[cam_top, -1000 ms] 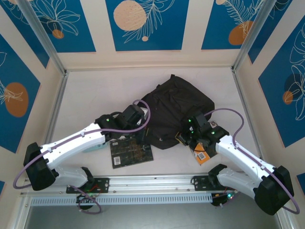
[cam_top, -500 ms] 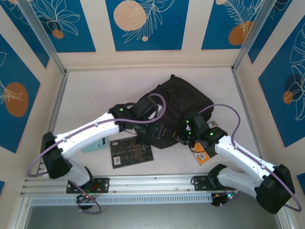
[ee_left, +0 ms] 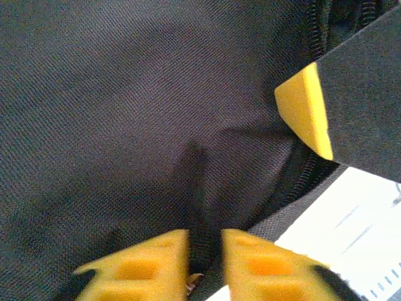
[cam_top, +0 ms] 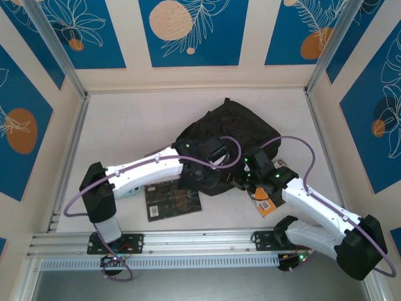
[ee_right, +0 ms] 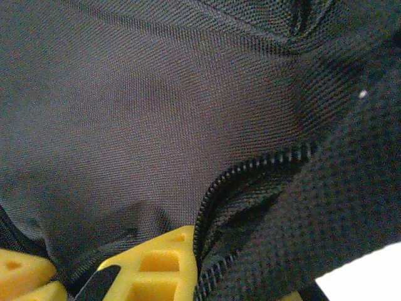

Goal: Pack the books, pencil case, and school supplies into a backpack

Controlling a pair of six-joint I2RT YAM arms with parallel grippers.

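The black backpack (cam_top: pixel 241 128) lies mid-table, its opening edge towards the arms. My left gripper (cam_top: pixel 208 177) is at that near edge; in the left wrist view it (ee_left: pixel 205 263) is shut on a fold of black fabric by the zip (ee_left: pixel 301 169). My right gripper (cam_top: pixel 242 182) sits just to the right, and in the right wrist view it (ee_right: pixel 213 282) is shut on the zip edge (ee_right: pixel 250 169). A black book with gold patterning (cam_top: pixel 172 199) lies flat near the front. An orange-and-black book (cam_top: pixel 266 204) pokes out under the right arm. The pencil case is out of view.
A pale teal flat piece (cam_top: pixel 128 191) lies partly under the left arm. The right gripper's yellow finger (ee_left: pixel 307 110) shows close by in the left wrist view. Metal rails (cam_top: pixel 69 150) fence the table sides, and a rail (cam_top: pixel 200 238) runs along the front.
The left arm swung right, from beside the black book onto the backpack's near edge. Its jaws opened and closed again on fabric. The right arm barely moved.
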